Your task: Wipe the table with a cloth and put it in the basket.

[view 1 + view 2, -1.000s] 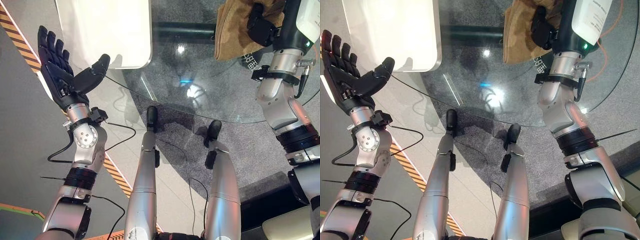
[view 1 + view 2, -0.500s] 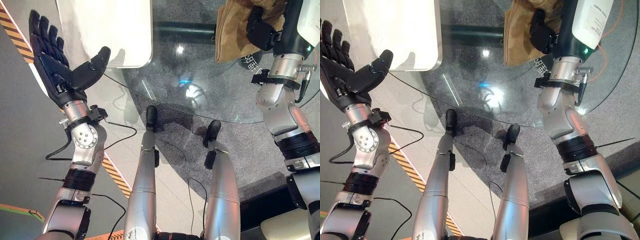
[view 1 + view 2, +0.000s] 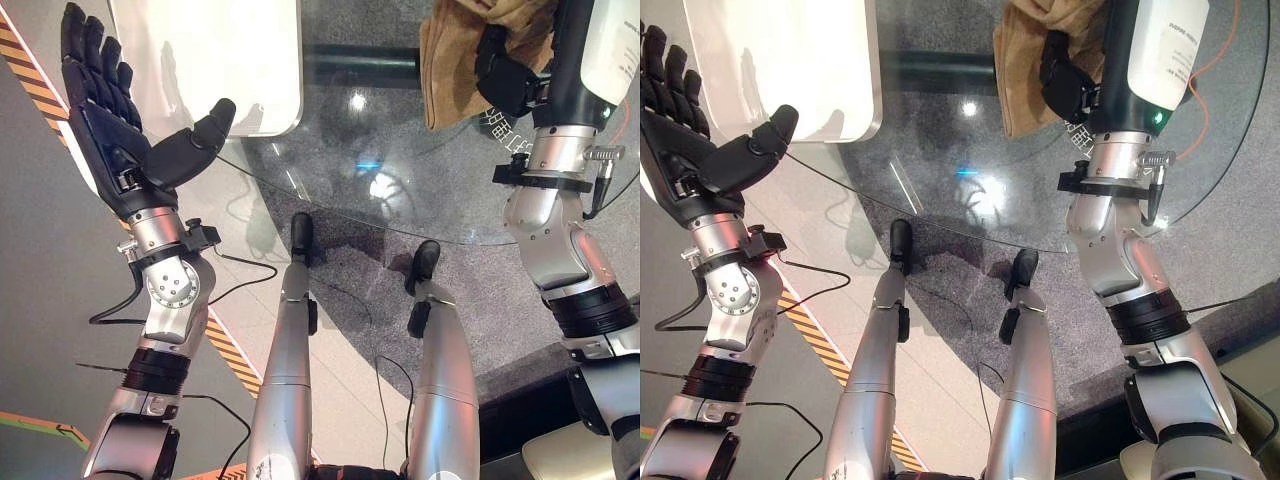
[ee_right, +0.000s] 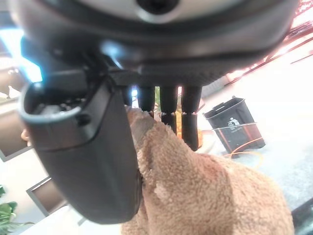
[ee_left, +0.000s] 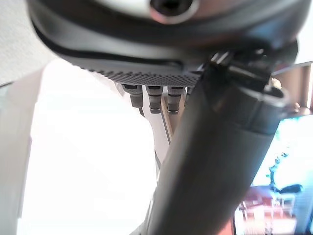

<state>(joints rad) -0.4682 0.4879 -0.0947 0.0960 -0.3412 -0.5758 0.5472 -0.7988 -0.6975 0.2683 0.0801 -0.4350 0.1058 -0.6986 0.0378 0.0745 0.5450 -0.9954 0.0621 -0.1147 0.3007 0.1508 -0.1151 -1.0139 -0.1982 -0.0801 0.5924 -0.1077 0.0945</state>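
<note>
Left eye view: you see the left hand (image 3: 110,125) raised with straight, spread fingers and holding nothing, over the floor off the near-left edge of the glass table (image 3: 400,200); it is moving, clear of the cloth.
Left eye view, cloth: the brown cloth (image 3: 455,60) hangs bunched from the right hand (image 3: 505,75) over the table's far-right part.
Right eye view: you see the same cloth (image 3: 1035,60) draped beside the dark right hand (image 3: 1068,80), and a white tray-like thing (image 3: 790,60) at the far-left edge of the table; whether that is the basket you cannot tell.
Left wrist view: the left hand (image 5: 215,161) shows its thumb standing free and short straight fingertips (image 5: 154,98) past it, nothing between them.
Right wrist view: the right hand (image 4: 88,156) has its thumb curled against the fuzzy cloth (image 4: 205,196), fingers behind it, a pinch that keeps the cloth from slipping.
Stage: you hold the cloth up above the table, not wiping; the drop-off is not yet done.
</note>
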